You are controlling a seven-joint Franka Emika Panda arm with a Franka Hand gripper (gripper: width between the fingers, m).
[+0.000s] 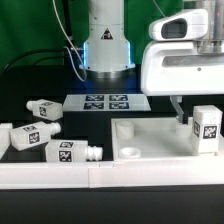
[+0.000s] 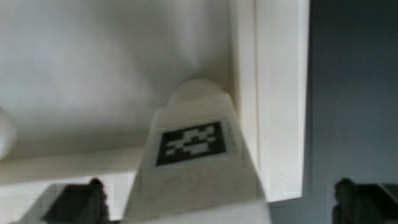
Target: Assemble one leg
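One leg (image 1: 206,130), a white block with a black-and-white tag, stands upright at the right end of the large white tray-like top (image 1: 160,140). My gripper (image 1: 192,112) hangs just above and behind it. In the wrist view the leg (image 2: 192,150) lies between my dark fingertips (image 2: 80,200), with gaps on both sides. The gripper (image 2: 222,200) is open and not touching the leg. The leg's peg end is hidden. Three more legs lie on the black table at the exterior view's left (image 1: 44,108), (image 1: 28,136), (image 1: 70,152).
The marker board (image 1: 105,101) lies flat in front of the robot base (image 1: 105,45). A round corner hole (image 1: 129,153) shows in the top's near left corner. A white rail (image 1: 100,178) runs along the table's front edge.
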